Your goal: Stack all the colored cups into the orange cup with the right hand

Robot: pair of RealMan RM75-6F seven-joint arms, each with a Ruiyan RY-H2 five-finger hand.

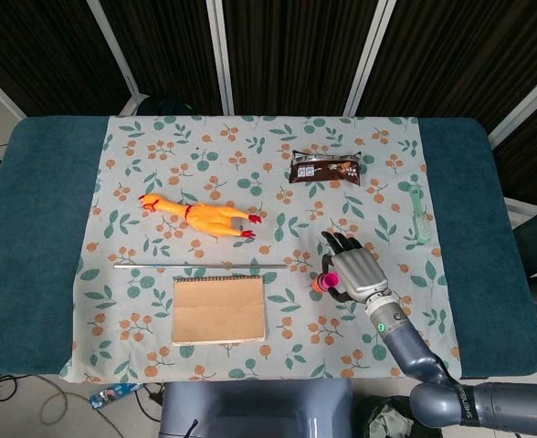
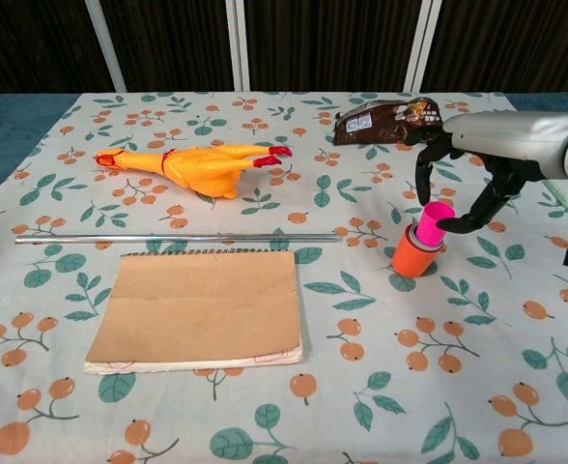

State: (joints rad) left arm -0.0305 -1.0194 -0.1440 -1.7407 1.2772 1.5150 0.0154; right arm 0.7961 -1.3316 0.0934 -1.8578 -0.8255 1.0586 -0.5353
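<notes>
1. R hand point(image 2: 463, 184) pinches the pink cup point(image 2: 433, 221) between thumb and a finger from above; other fingers spread. Pinch sits high on the cup wall so the base is free to drop into the stack.
2. Pink cup is directly under the hand, tilted, lower part already inside the orange cup point(image 2: 414, 253). Not fully seated as far as I can tell; judged mid-insert.
3. Orange cup stands tilted on the tablecloth point(image 2: 265, 387) just below the hand. A thin blue-ish rim shows inside it, prob. another cup already nested; too small to be sure.
4. Cups: smooth, tapered, look like hard plastic, so they should self-centre once the tilt is taken out. Likely slippery in a light pinch.
5. Head view: hand point(image 1: 354, 270) covers little of the stack, most of the pink/orange shows at its left edge.
6. L hand not in either view.
7. Beyond the hand: glossy brown snack packet point(image 2: 385, 120), crinkly foil. Far side of hand: green brush point(image 1: 417, 215).
8. Across from the hand: rubber chicken point(image 2: 197, 162), soft-looking; thin metal rod point(image 2: 173, 237); spiral notebook point(image 2: 200, 309) w/ matte kraft cover, lying flat.
</notes>
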